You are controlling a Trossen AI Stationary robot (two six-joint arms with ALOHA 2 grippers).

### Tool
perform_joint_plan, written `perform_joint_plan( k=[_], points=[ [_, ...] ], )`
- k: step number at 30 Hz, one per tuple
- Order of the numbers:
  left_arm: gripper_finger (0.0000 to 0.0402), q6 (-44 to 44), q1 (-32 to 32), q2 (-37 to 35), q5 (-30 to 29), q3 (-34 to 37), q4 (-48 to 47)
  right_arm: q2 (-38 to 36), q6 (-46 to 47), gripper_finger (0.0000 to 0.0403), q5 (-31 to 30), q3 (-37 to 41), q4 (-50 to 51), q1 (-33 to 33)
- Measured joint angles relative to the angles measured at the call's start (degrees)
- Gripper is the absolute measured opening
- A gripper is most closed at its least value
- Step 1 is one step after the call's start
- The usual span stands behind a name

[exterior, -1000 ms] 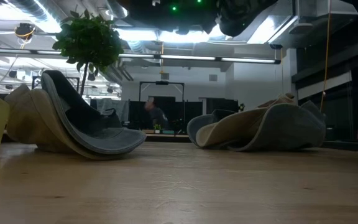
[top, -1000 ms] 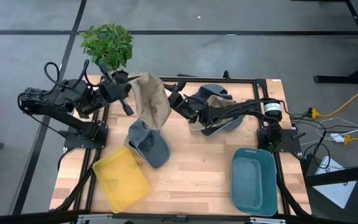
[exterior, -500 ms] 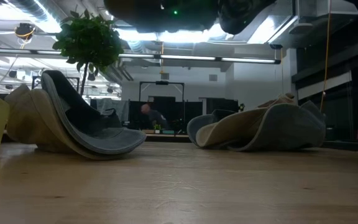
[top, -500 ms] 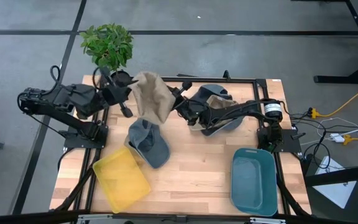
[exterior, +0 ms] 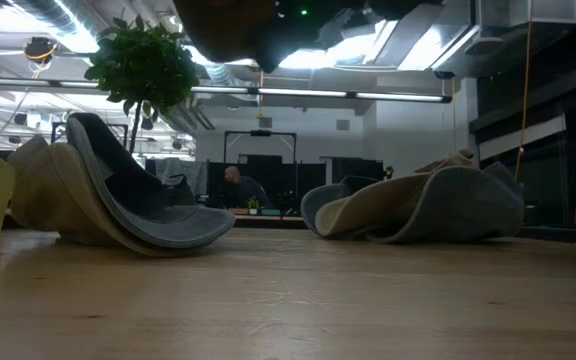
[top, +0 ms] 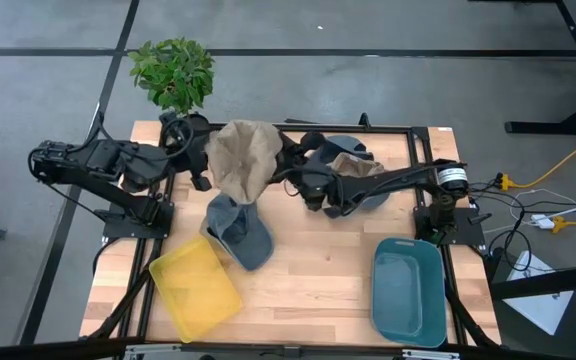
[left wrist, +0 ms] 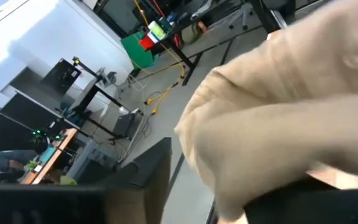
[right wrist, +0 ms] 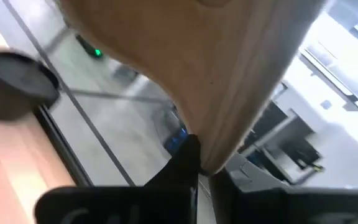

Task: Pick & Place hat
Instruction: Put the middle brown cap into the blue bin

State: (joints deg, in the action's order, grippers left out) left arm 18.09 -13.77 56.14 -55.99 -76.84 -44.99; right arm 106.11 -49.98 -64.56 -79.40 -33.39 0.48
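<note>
High view | soft tan fabric hat [top: 244, 160] | right gripper [top: 286, 172] pinching its crumpled edge

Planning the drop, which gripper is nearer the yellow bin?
Left. The left gripper is up-table of the yellow bin on its side; the right gripper sits mid-table, farther across.

Even, soft light falls on the tabletop [top: 308, 280] from overhead, with faint shadows. At table height, bright ceiling lights [exterior: 218, 55] glare and leave the near wood dim and out of focus. Both wrist pictures are smeared; the tan hat [left wrist: 291, 106] fills part of each, close and unsharp.
</note>
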Motion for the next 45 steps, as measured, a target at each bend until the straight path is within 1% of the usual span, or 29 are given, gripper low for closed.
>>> perform_joint_plan(
  k=[3,6,10,13,18,21,25,27,29,30,32,35,37,38,40,43,45],
  points=[
    [0.0197,-2.5,-0.7,0.0,0.0,0.0,-1.2,-2.1,-0.3,0.0016,-2.3,0.0,5.3,-0.5],
    [0.0218,-5.1,-1.5,0.0,0.2,0.0,-3.2,-3.9,-0.5,0.0016,-5.2,0.0,10.3,-1.5],
    [0.0230,-7.2,-2.5,0.0,1.3,0.0,-4.1,-6.1,0.0,0.0016,-8.9,0.0,19.4,-2.4],
    [0.0229,-7.9,-3.2,0.0,3.1,0.0,-4.1,-6.5,-0.4,0.0016,-11.2,0.0,23.3,-2.6],
    [0.0227,-8.0,-4.2,0.0,5.0,0.0,-4.1,-6.5,-1.8,0.0016,-9.8,0.0,25.2,-3.5],
    [0.0228,-8.5,-4.7,0.0,5.2,0.0,-4.1,-6.5,-2.2,0.0016,-4.8,0.0,29.5,-3.8],
    [0.0227,-9.2,-5.0,0.0,5.4,0.0,-4.1,-6.5,-1.4,0.0016,-2.1,0.1,29.0,-3.7],
    [0.0225,-9.9,-5.0,0.0,7.8,0.0,-4.1,-6.6,1.0,0.0016,-0.9,0.1,27.4,-3.6],
    [0.0224,-9.9,-5.0,0.0,11.5,0.0,-4.1,-6.9,2.5,0.0016,-0.7,0.1,26.1,-3.7],
    [0.0224,-9.9,-5.0,0.2,13.3,0.0,-4.1,-7.1,3.6,0.0016,-1.0,-0.1,25.6,-3.8],
    [0.0224,-9.8,-5.0,0.5,16.1,0.0,-4.1,-7.3,5.2,0.0016,-4.0,-1.4,25.6,-4.0],
    [0.0224,-9.5,-5.0,2.2,17.4,0.0,-3.9,-7.3,7.5,0.0016,-8.3,-3.9,25.5,-4.6],
    [0.0224,-9.4,-5.0,4.2,15.9,0.0,-2.8,-7.3,9.7,0.0016,-9.4,-5.6,25.5,-5.0],
    [0.0224,-9.4,-5.0,5.4,13.8,0.0,-1.9,-7.3,10.6,0.0016,-9.9,-6.5,25.5,-5.3],
    [0.0224,-8.3,-5.0,8.0,7.3,0.0,0.7,-7.4,12.1,0.0016,-10.5,-7.8,25.5,-5.6],
    [0.0224,-3.8,-5.0,12.0,-4.4,0.0,5.8,-7.4,14.0,0.0016,-10.5,-9.1,25.4,-5.7],
    [0.0224,-0.4,-5.0,14.3,-9.4,0.0,9.5,-7.4,14.4,0.0017,-10.4,-9.7,25.5,-5.7]
  ],
)
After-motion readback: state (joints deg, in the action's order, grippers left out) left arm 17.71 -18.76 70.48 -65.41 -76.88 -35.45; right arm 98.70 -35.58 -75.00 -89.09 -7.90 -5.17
